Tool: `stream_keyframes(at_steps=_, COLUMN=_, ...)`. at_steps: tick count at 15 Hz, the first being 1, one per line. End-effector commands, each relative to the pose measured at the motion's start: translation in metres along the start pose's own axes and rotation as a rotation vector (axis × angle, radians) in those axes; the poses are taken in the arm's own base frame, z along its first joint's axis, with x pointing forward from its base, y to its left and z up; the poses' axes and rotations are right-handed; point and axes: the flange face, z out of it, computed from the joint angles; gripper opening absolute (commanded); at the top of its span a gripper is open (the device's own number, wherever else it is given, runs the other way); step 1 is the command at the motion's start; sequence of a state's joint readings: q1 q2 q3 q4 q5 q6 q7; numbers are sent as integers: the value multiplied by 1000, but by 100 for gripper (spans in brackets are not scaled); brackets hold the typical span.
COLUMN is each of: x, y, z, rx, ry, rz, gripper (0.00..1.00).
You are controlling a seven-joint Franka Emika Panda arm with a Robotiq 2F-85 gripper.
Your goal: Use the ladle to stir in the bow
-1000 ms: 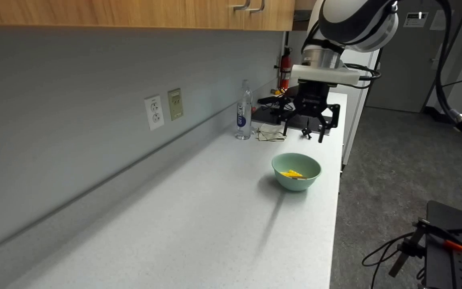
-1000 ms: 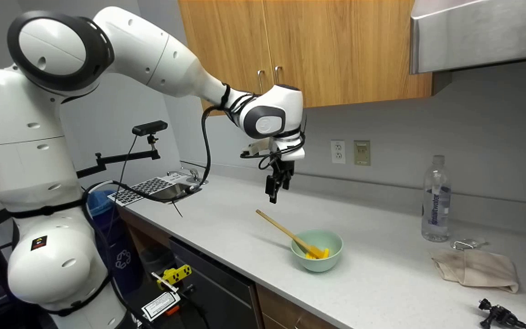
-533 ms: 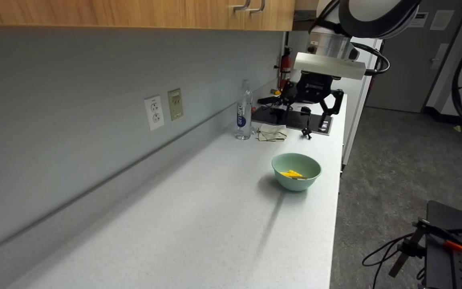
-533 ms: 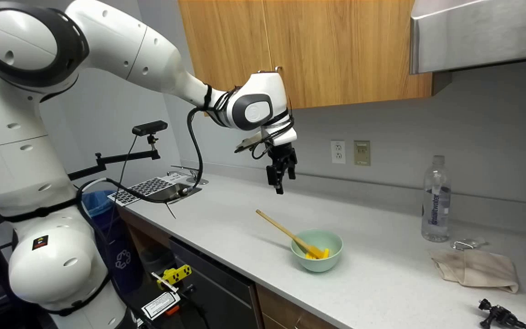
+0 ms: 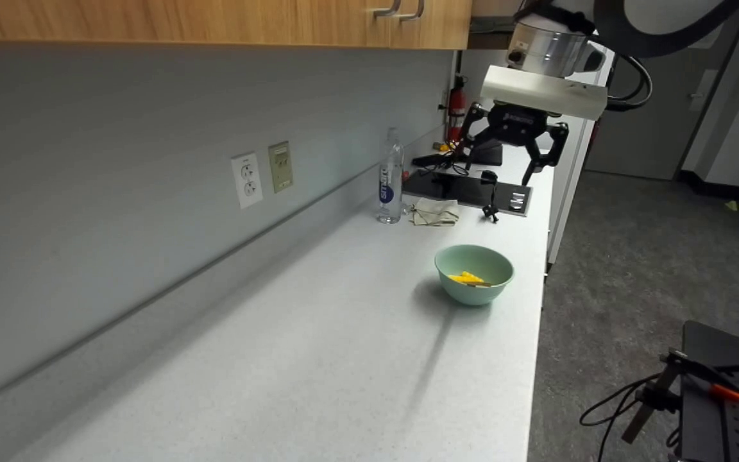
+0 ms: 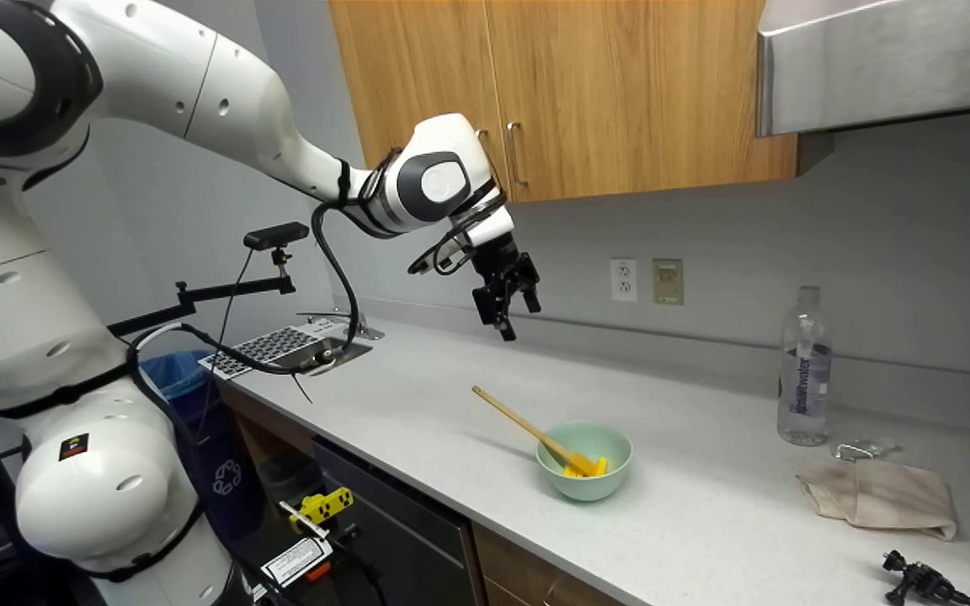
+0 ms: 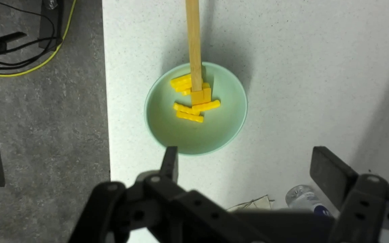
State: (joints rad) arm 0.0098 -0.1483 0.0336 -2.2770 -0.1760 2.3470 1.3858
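The bow is a pale green bowl (image 6: pixel 588 491) standing upright on the white counter, seen in both exterior views and, from above, in the wrist view. The ladle (image 6: pixel 519 421), tan and wooden, leans over its rim with the flat end inside and the handle sticking out. Several yellow pieces (image 7: pixel 206 106) lie around that end. High above the counter, my gripper (image 6: pixel 519 320) is apart from bowl and ladle. In the wrist view the gripper (image 7: pixel 244 150) stands open, fingers wide, nothing between them. Just a small tan bit of the ladle (image 5: pixel 480 283) shows in an exterior view.
A water bottle (image 6: pixel 804 379) and a folded cloth (image 6: pixel 881 498) sit farther along the counter, near a small black clamp mount (image 6: pixel 923 581) and a dark cooktop (image 5: pixel 453 187). Wooden cabinets (image 6: pixel 636 101) hang above. The counter's open edge runs close beside the bowl.
My arm has drawn upward and back toward its base, with the wrist tilting. The fingers have stayed apart. Bowl, ladle and yellow pieces lie where they were.
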Motion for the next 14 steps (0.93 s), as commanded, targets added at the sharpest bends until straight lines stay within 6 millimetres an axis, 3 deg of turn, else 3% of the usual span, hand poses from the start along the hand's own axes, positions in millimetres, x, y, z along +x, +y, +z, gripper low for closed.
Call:
stream_keyframes(at_steps=1, x=-12, y=17, z=-10, rx=16, ry=76, rz=23, gripper=100)
stream_keyframes(at_steps=2, x=-6, y=5, z=-3, rx=-4, ry=30, rz=8, gripper=100)
stream_keyframes(at_steps=14, x=-12, y=12, z=-5, rx=-9, ry=50, rz=13, gripper=100)
